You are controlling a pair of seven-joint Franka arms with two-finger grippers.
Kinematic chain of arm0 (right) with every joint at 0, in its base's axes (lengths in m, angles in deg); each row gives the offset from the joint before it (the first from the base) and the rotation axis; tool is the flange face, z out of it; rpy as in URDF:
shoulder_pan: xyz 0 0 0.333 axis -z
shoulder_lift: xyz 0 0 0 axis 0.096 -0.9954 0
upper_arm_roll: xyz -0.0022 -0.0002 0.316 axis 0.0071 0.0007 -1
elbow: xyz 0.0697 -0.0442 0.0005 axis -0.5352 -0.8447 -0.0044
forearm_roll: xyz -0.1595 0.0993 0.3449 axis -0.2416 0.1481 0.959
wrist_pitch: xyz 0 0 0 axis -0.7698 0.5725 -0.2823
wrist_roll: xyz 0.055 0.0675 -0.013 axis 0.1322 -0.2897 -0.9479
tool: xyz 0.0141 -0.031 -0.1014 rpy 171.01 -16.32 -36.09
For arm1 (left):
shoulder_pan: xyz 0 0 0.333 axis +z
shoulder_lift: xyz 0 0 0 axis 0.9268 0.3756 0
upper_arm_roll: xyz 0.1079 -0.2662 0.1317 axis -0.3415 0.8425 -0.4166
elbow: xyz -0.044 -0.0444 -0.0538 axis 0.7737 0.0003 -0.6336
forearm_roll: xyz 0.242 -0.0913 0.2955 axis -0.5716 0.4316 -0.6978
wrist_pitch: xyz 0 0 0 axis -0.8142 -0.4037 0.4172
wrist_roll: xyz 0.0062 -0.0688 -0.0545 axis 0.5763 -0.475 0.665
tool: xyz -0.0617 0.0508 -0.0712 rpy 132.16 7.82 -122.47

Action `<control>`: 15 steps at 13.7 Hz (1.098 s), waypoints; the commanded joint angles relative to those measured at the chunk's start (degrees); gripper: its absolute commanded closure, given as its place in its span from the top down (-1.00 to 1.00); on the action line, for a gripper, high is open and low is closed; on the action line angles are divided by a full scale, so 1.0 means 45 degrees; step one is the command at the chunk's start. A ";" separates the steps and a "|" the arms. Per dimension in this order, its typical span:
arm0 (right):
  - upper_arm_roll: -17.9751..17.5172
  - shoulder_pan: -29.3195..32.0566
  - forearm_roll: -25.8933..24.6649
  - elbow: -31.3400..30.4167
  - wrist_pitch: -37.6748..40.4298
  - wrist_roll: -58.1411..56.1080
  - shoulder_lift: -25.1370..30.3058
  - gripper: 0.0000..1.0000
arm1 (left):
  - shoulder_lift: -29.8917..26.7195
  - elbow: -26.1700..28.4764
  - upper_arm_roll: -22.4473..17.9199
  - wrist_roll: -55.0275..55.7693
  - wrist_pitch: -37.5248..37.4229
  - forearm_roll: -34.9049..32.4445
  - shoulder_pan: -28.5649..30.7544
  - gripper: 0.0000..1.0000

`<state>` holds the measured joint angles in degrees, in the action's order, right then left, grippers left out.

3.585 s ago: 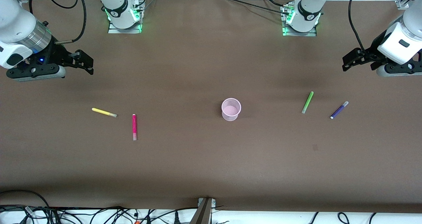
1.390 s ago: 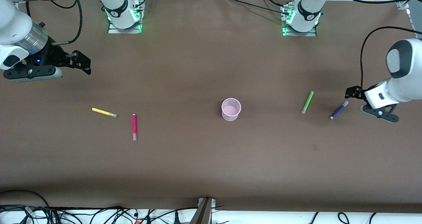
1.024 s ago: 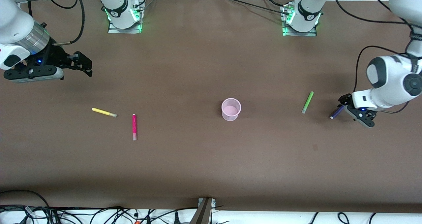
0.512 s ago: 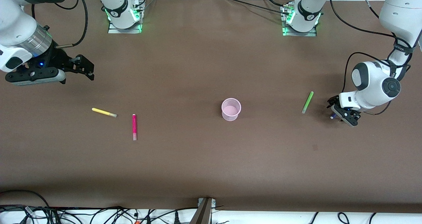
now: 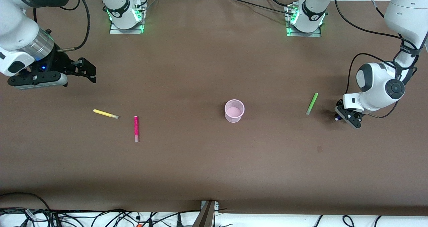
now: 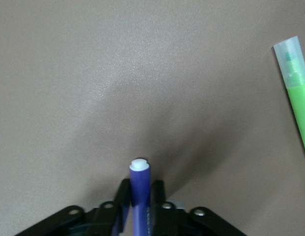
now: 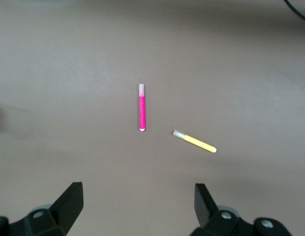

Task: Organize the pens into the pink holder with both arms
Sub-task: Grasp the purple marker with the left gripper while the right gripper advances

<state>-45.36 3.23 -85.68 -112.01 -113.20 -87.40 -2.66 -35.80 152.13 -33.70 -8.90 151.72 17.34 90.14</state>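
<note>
Since the earliest frame the left arm has swung down from its raised post at its own end of the tabletop, and its left gripper (image 5: 344, 116) now sits low over the purple pen (image 6: 139, 192). From the left wrist view the pen's barrel lies between the jaws, which stand narrowly apart and close along both sides of it; whether they already press on it cannot be told, though it looks like the closing stage of a grasp. In the front view only the pen's tip peeps out from under the gripper.

The right gripper (image 5: 87, 70) hangs above the tabletop at the right arm's end with its jaws spread wide and nothing between them; that arm waits, having barely shifted over the same span.

As for progress, nothing is done yet. The pink holder (image 5: 234, 110) stands upright near the middle of the tabletop and appears empty. The light green pen (image 5: 311, 103) lies flat between the holder and the left gripper, just beside the purple one. The yellow pen (image 5: 105, 114) and the magenta pen (image 5: 136, 128) lie toward the right arm's end, near each other but apart, the magenta one nearer the front camera.

All four pens remain to be carried and dropped in; the purple one is judged first in line.
</note>
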 commanded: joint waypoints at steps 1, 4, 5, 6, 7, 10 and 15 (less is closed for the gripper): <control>0.0025 -0.0060 0.0055 0.0249 0.0076 -0.0187 -0.0105 0.99 | 0.0127 -0.0130 0.0052 -0.0168 0.0007 -0.0313 0.0027 -1.00; 0.0005 -0.0099 0.0113 0.0249 0.0056 -0.0187 -0.0144 1.00 | -0.0048 -0.0402 0.0556 -0.0130 -0.0284 -0.0293 0.0124 -1.00; 0.0005 -0.0099 0.0094 0.0249 0.0056 -0.0187 -0.0144 1.00 | -0.0242 -0.0752 0.0870 -0.0129 -0.1021 -0.0274 0.0182 -1.00; 0.0005 -0.0138 0.0094 0.0249 0.0056 -0.0168 -0.0144 1.00 | -0.0283 -0.1393 0.1085 -0.0129 -0.2304 -0.0099 0.0183 -1.00; 0.0005 -0.0196 0.0055 0.0249 0.0056 -0.0148 -0.0125 1.00 | -0.0303 -0.2212 0.1474 -0.0129 -0.3613 -0.0020 0.0202 -1.00; 0.0005 -0.0217 0.0016 0.0230 0.0056 0.0027 -0.0300 1.00 | -0.0284 -0.5121 0.2297 -0.0441 -0.7462 0.0465 0.0183 -1.00; 0.0005 -0.0721 -0.0119 0.0229 0.0076 -0.0187 -0.1177 1.00 | -0.0205 -0.5989 0.3405 -0.0520 -0.8626 0.3258 -0.0052 -1.00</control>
<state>-45.35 2.17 -85.70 -112.02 -113.19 -87.75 -5.87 -37.74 126.75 -21.85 -10.24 114.00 28.46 90.17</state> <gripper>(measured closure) 0.000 0.819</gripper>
